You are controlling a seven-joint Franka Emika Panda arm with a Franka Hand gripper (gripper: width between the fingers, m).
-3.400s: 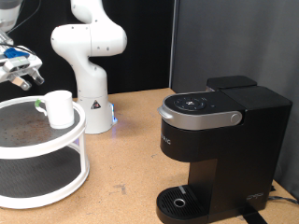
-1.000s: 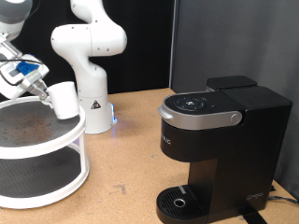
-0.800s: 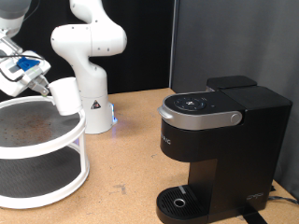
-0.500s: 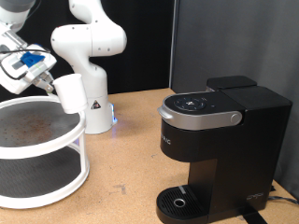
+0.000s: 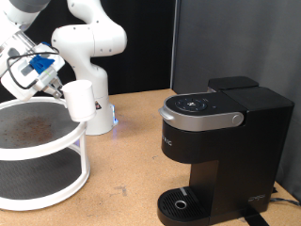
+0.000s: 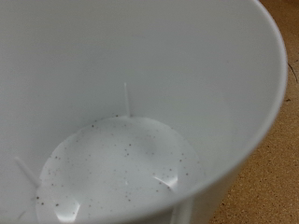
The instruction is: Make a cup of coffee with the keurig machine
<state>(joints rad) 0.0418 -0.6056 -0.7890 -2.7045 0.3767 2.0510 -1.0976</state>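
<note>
**Cup held in the air above the stand's rim, machine waiting at the far side**

I am looking at the keurig machine first, the biggest thing on the table: it is sitting at about four o'clock in the exterior view, black and boxy, with its lid down, its round button panel facing up and its circular drip tray bare at the base. At nine o'clock the white two-tier round stand is showing a brown-speckled upper shelf. Behind it, at eleven o'clock, the white robot arm base is standing on the wooden table.

I am holding the cup with the gripper, which is closed on the side of the mug facing the exterior view's left; the cup is hanging clear of the stand, just past its rim towards the machine, upright with a slight tilt. It is well apart from the drip tray.

In the wrist view the cup's white interior is filling almost everything, with dark specks scattered across its bottom.
</note>
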